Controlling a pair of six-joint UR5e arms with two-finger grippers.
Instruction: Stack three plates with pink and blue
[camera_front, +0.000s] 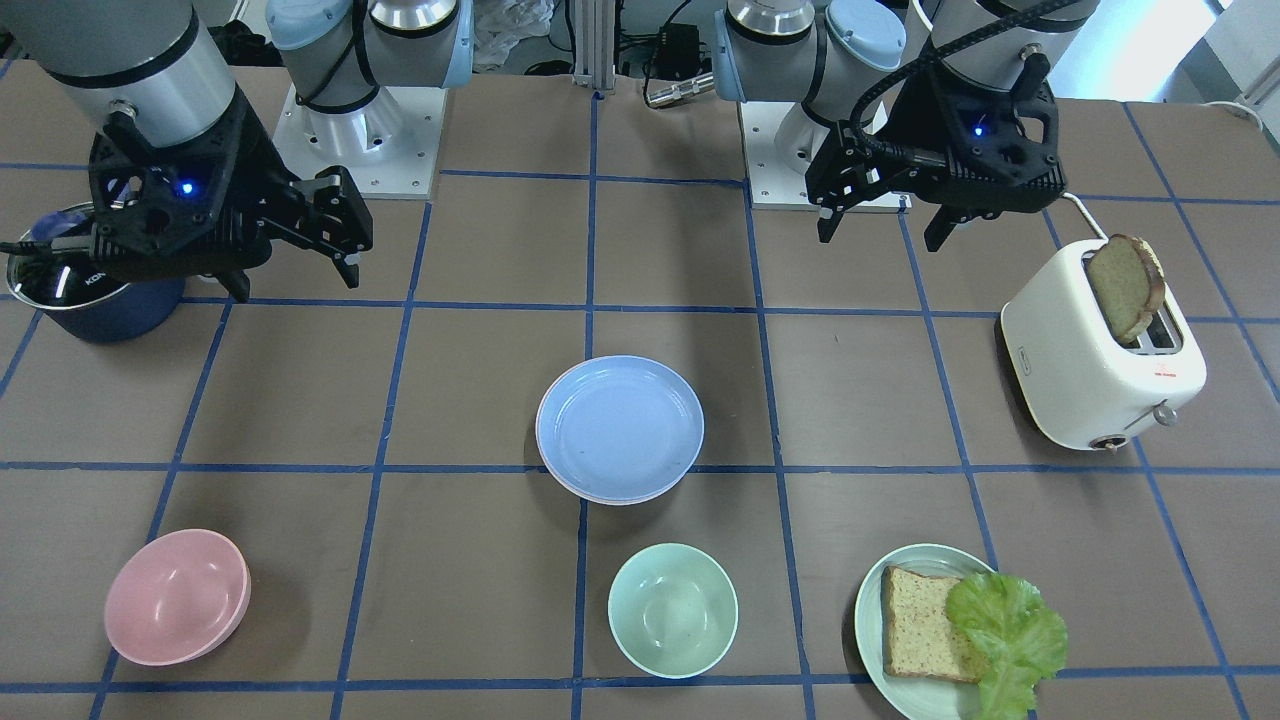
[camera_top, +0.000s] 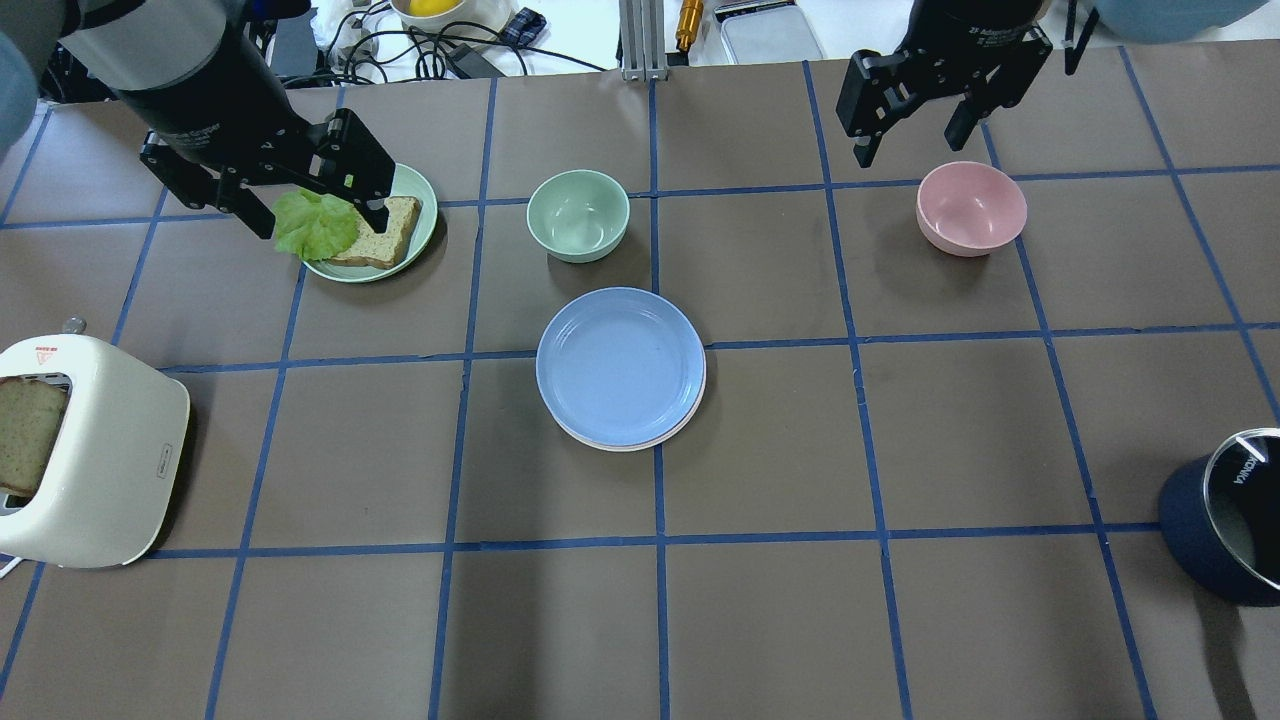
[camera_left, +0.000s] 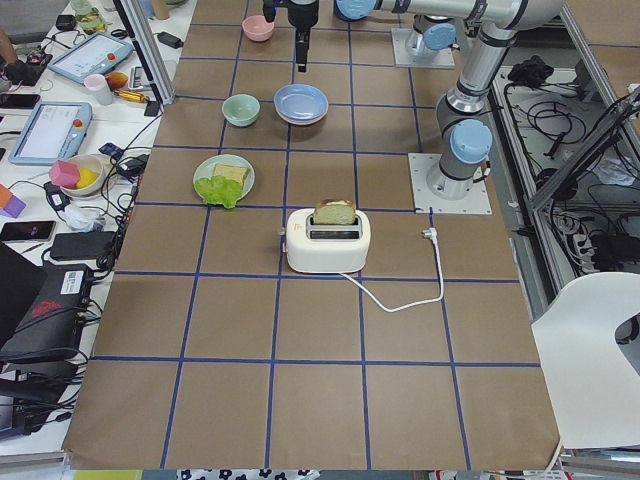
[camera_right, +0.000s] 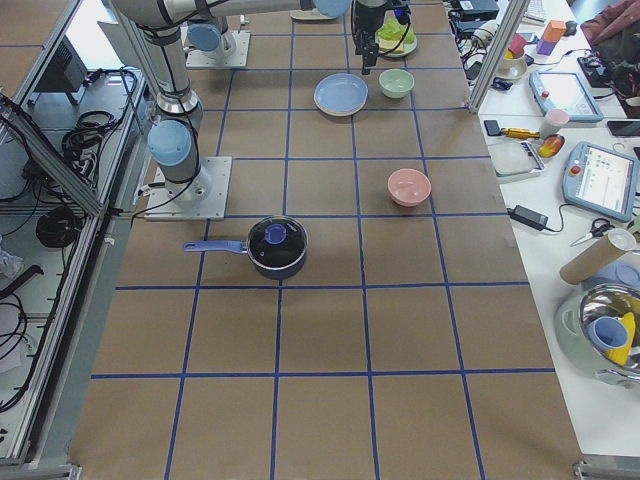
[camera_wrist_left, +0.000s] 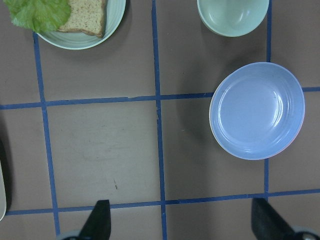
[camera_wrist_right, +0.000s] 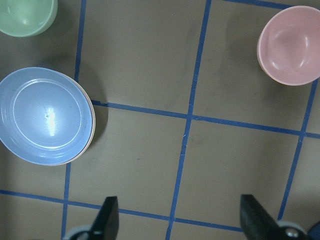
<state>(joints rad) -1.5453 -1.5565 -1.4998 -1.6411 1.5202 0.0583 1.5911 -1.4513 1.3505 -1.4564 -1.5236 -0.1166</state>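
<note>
Blue plate (camera_top: 620, 365) covers pink plate (camera_top: 628, 447), perhaps a 3rd beneath; left hand (camera_top: 320, 222) and right hand (camera_top: 908, 150) hang wide, empty.

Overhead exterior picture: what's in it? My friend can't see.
A blue plate tops a stack of plates at the middle of the table. The left hand and the right hand hang open and empty beyond it, near a mint bowl, a pink bowl and a green plate with bread and lettuce.
</note>
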